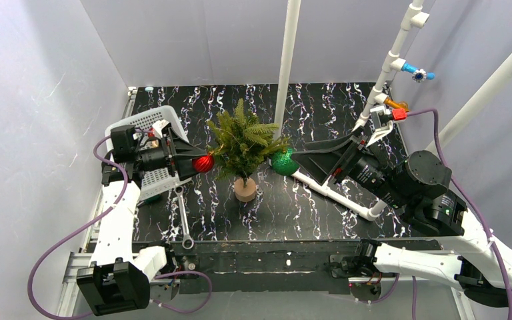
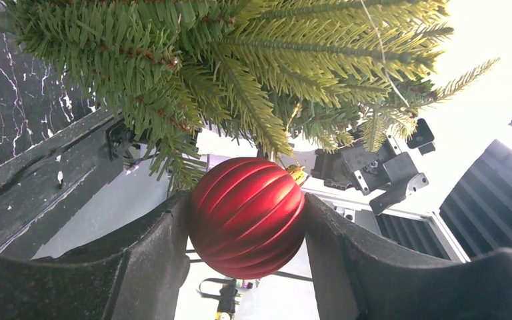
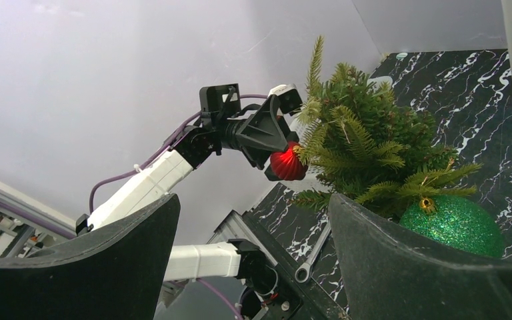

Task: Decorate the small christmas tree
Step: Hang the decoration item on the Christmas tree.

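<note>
Baubles at both flanks of tree, one gripped, one loose.

Top view: small christmas tree (image 1: 243,143) stands upright on its wooden base (image 1: 245,190) mid-table (image 1: 293,210). My left gripper (image 2: 245,199) is clamped on red bauble (image 2: 247,223) at tree's 9 o'clock, gold cap (image 2: 298,175) tucked under the lower needles. My right gripper (image 3: 253,200) has fingers wide apart with nothing between them. Green bauble (image 3: 450,227) sits just beside one finger at tree's 3 o'clock; can't tell if it's hooked. Risks: if I release before the cap catches a twig, red bauble drops and rolls. If I push in harder, the light tree tips toward 3 o'clock. If my right finger swings, green bauble gets knocked off.
</note>
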`<state>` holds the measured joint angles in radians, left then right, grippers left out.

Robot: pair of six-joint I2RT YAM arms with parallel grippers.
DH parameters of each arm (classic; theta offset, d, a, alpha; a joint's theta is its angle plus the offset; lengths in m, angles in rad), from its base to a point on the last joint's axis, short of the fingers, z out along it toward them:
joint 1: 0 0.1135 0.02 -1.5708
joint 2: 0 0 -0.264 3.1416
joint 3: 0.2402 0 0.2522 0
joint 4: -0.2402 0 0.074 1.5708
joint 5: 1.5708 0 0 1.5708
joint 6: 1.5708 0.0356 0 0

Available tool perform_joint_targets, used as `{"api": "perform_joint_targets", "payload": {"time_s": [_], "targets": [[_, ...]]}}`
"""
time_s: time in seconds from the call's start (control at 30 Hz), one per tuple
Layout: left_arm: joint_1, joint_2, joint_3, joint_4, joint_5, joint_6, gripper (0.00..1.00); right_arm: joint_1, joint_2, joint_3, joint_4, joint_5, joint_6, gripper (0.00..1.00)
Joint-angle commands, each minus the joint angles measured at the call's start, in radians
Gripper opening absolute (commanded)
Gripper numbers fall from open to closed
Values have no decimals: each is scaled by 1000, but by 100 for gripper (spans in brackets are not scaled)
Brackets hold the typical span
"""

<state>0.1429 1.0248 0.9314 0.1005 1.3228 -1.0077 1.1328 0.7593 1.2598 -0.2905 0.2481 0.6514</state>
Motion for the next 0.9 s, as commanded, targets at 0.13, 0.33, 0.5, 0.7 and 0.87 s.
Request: {"api": "perform_joint_targets", "payload": {"time_s": [0.13,0.33,0.5,0.7,0.87], "targets": [[7,-16,12,-70,36,51,0,1,-3,4,30,-7,3,90],[7,-9,13,-87,30,70,0,1,-3,2,31,-6,3,90],[7,-12,1,-95,30,78,0,2,-5,0,31,-5,3,90],[7,-30,-4,-95,35,78,0,1,-2,1,32,-6,2,90],[6,-36,-27,-133,31,85,0,2,1,0,34,-12,6,90]]}}
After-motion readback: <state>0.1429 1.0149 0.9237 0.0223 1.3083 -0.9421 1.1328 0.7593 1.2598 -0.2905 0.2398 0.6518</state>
